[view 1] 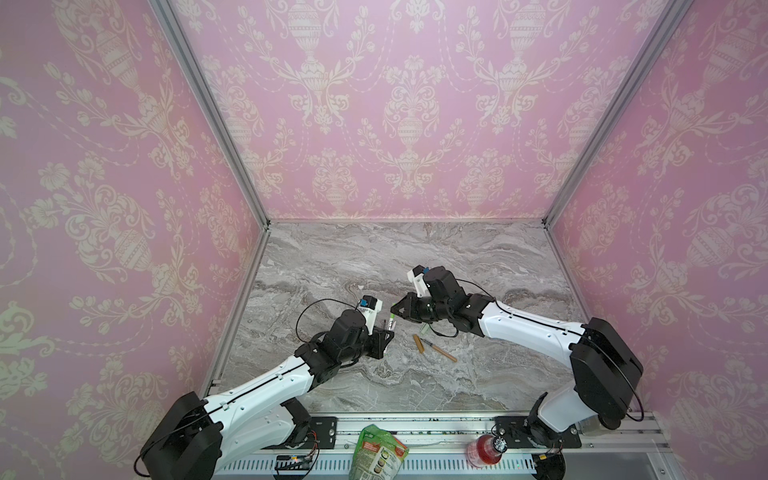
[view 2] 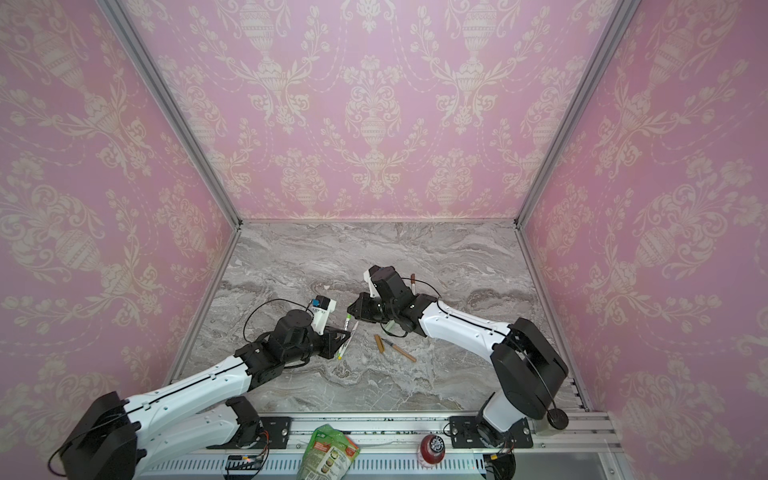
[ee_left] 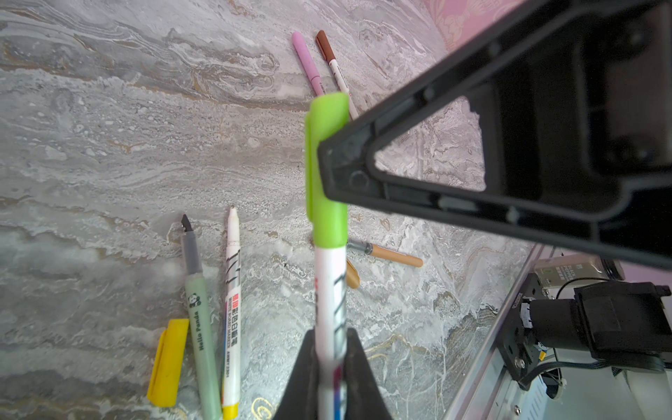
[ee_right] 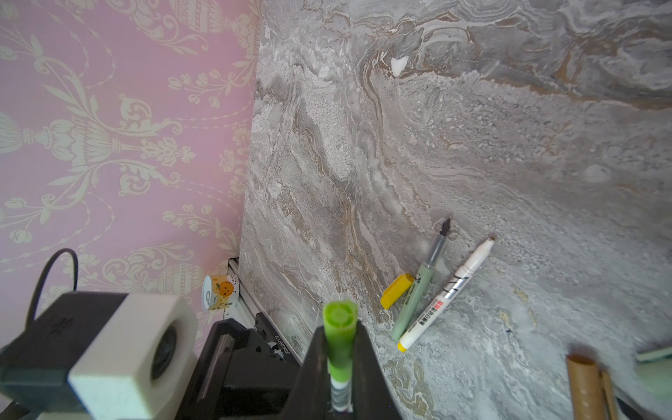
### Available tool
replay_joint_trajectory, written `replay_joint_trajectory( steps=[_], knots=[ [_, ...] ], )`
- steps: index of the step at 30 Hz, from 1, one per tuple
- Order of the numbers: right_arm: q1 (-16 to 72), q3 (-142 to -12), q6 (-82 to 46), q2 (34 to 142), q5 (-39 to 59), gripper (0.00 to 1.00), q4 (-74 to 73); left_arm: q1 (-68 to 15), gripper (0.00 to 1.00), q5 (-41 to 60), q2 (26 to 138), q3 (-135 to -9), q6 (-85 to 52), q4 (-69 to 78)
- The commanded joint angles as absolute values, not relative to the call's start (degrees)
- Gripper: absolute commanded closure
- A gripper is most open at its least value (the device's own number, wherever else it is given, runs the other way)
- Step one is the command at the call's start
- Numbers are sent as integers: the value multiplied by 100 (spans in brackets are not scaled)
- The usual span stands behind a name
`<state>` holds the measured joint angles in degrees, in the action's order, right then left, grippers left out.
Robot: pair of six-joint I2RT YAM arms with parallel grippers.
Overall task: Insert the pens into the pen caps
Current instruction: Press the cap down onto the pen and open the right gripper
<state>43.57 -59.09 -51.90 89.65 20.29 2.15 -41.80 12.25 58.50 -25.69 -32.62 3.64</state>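
Where the two arms meet above the tabletop [view 1: 374,257], a white pen [ee_left: 329,291] with black lettering is held in the air. A lime cap [ee_left: 325,163] with a side clip covers its tip. The left fingers [ee_left: 296,385] pinch the barrel. The right fingers [ee_right: 371,378] flank the cap closely; whether they press it I cannot tell. Beneath lie a yellow cap [ee_left: 167,363], a green pen [ee_left: 200,327] and a second white pen [ee_left: 231,309], side by side. Open marble stretches from there to the back wall [view 1: 415,124].
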Motion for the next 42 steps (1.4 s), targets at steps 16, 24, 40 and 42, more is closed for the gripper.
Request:
replay_joint_trajectory(
  steps=[16,24,40,42],
  knots=[
    [4113,-7756,-3636,9036,1704,40,2396,-4184,100,1755,5295,-2597,-3040,442],
    [4308,-7702,-3751,9275,1916,51,2281,-4188,100,1707,5350,-2593,-3214,692],
    [4383,-7549,-3964,9340,2008,100,2190,-4186,100,1276,5405,-2519,-3448,1375],
    [4394,-7483,-4016,9373,2045,100,2172,-4184,100,1233,5412,-2536,-3370,1554]
  ],
)
